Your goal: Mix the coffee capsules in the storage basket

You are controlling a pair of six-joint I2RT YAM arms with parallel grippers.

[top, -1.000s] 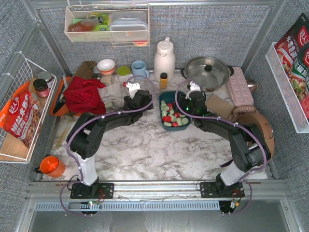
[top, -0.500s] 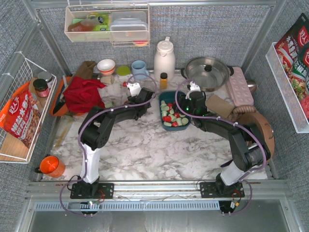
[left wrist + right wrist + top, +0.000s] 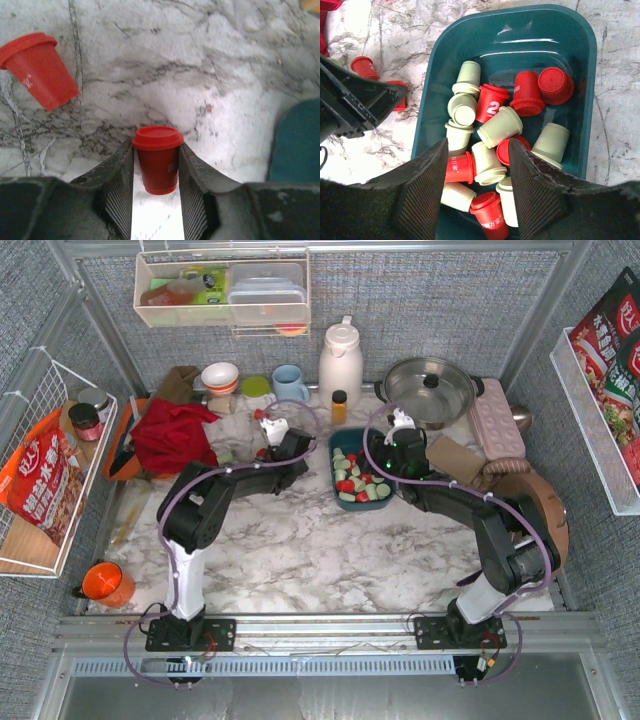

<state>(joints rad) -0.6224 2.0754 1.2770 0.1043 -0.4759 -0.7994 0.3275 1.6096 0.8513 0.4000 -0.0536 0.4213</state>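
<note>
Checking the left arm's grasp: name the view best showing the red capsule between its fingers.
Left wrist: the red capsule sits large between the left gripper's fingers. Top external and right wrist show only red slivers by that gripper.

two black arms, purple cables, white lower links, ribbed black fingers

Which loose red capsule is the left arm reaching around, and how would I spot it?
Find the dark teal storage basket near the middle of the marble table; stray red capsules lie on the bare marble just left of it. The one you want is the red capsule between the left gripper's two fingers, while its neighbour lies tilted off to one side, outside them.
</note>
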